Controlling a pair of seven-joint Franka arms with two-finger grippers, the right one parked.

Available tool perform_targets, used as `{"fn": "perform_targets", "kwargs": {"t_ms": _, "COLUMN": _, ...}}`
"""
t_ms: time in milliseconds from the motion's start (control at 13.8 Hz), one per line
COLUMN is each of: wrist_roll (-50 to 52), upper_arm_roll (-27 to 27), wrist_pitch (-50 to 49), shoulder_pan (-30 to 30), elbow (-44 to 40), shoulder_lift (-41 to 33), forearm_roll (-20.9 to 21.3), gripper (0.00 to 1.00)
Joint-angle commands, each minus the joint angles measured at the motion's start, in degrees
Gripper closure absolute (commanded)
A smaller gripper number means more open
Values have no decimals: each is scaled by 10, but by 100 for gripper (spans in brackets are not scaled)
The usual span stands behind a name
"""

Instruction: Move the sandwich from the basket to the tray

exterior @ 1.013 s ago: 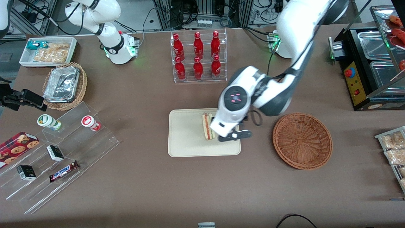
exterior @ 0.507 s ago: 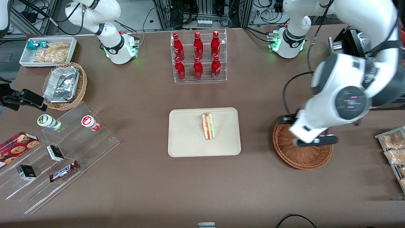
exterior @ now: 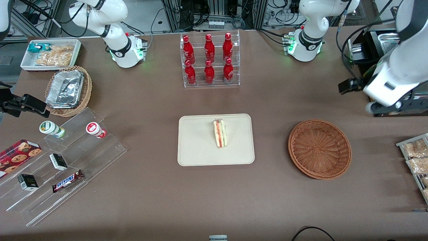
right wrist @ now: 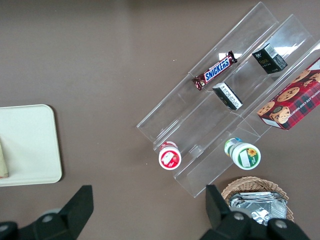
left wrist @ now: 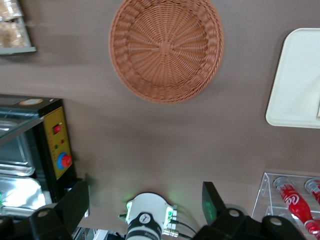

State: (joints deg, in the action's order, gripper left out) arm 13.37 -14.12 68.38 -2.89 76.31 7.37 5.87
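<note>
The bench (exterior: pixel 150 201) wears a matt brown cloth-like cover, smooth and without shine. The basket (exterior: pixel 319 149) is reddish-brown woven wicker, ribbed and rough, its weave plain in the wrist view (left wrist: pixel 166 47). The tray (exterior: pixel 197 144) looks like matt cream plastic, smooth, with a soft rim. The sandwich (exterior: pixel 219 133) has pale, porous bread. The gripper (exterior: pixel 381 106), high above the bench near the working arm's end, hangs from a glossy white plastic shell; its black fingers (left wrist: pixel 75 205) look matt, jaws spread wide. The bottle rack (exterior: pixel 210 60) is clear glossy acrylic holding shiny red bottles (exterior: pixel 209 43). The cooker (left wrist: pixel 30 150) shows brushed metal pans.
</note>
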Motion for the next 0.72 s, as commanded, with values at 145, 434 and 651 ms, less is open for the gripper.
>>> {"fn": "perform_targets", "kwargs": {"t_ms": 145, "wrist_roll": 6, "upper_arm_roll": -3, "wrist_pitch": -13, "shoulder_pan": -4, "elbow": 27, "shoulder_lift": -26, "forearm_roll": 3, "gripper": 0}}
{"fn": "perform_targets", "kwargs": {"t_ms": 434, "wrist_roll": 1, "upper_arm_roll": -3, "wrist_pitch": -7, "shoulder_pan": -5, "elbow": 26, "shoulder_lift": -21, "forearm_roll": 3, "gripper": 0}}
{"fn": "perform_targets", "kwargs": {"t_ms": 651, "wrist_roll": 1, "upper_arm_roll": -3, "wrist_pitch": -6, "shoulder_pan": -5, "elbow": 24, "shoulder_lift": -18, "forearm_roll": 3, "gripper": 0}}
